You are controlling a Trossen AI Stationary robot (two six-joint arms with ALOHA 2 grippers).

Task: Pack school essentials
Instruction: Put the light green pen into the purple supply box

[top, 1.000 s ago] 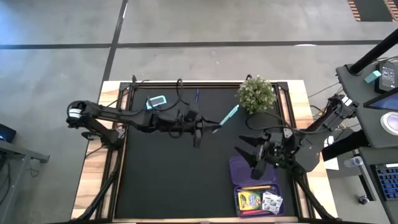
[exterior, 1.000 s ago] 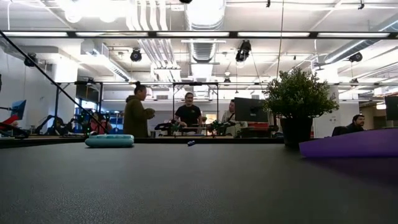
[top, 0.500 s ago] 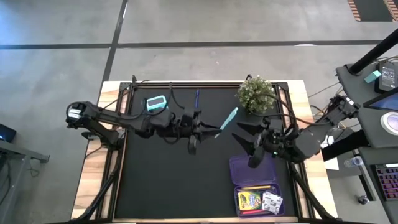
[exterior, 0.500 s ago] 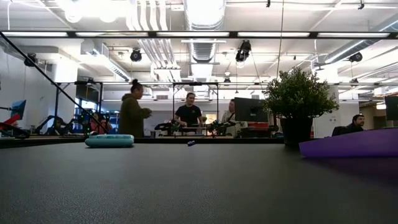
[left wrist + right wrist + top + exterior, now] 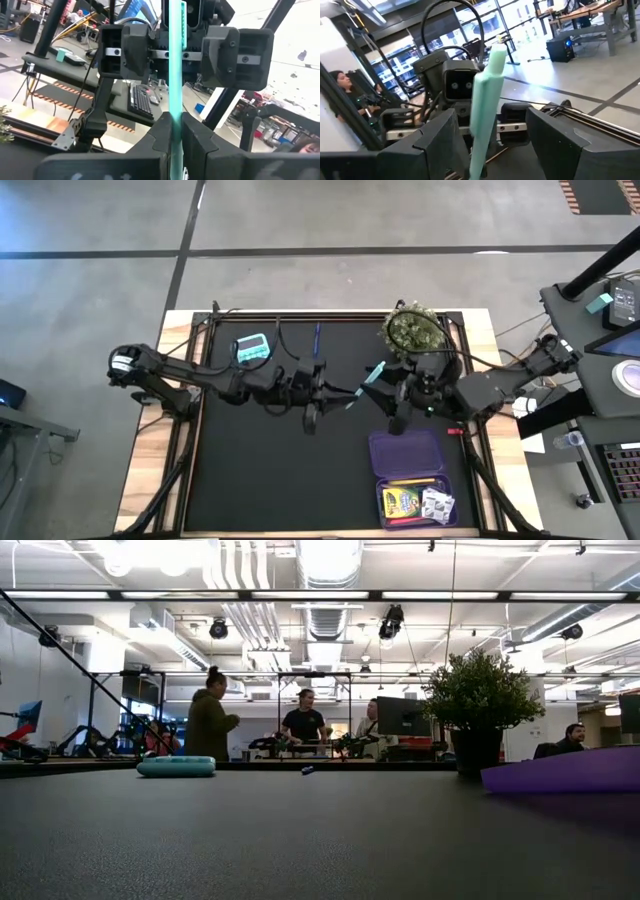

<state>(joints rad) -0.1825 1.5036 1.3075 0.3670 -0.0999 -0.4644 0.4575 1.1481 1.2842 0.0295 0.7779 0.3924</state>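
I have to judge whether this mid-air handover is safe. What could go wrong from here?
The left gripper is shut on the teal pen, and the open right gripper straddles its far end. If the left lets go before the right closes, the pen could drop. The right arm also sits close to the potted plant and might brush it.

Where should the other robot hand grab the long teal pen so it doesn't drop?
Probably the free upper end of the teal pen. The left hand is shut on its lower end, so the right hand, open with a finger on each side, should close across the thin shaft, coming from the plant side.
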